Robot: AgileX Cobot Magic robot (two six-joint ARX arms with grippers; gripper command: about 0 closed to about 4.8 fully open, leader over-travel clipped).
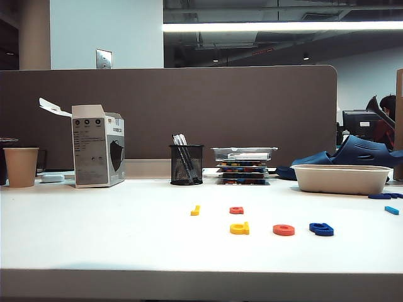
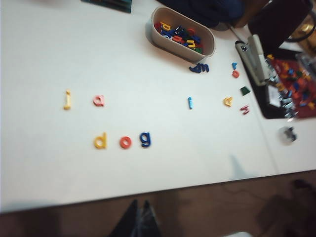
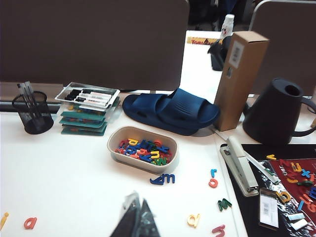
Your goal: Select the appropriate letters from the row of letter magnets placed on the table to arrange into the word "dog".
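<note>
Basically done: d (image 2: 100,141), o (image 2: 125,142), g (image 2: 145,139) spell "dog" on worktop (image 2: 148,118). Left gripper (image 2: 139,217) and right gripper (image 3: 136,219) both closed, empty, well back. You just retract.

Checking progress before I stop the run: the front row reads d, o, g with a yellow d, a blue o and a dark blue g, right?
Not quite: the o is red, not blue, as the left wrist view shows. The d is yellow, the g dark blue, and they read d, o, g. Both grippers, left and right, are clear of them.
</note>
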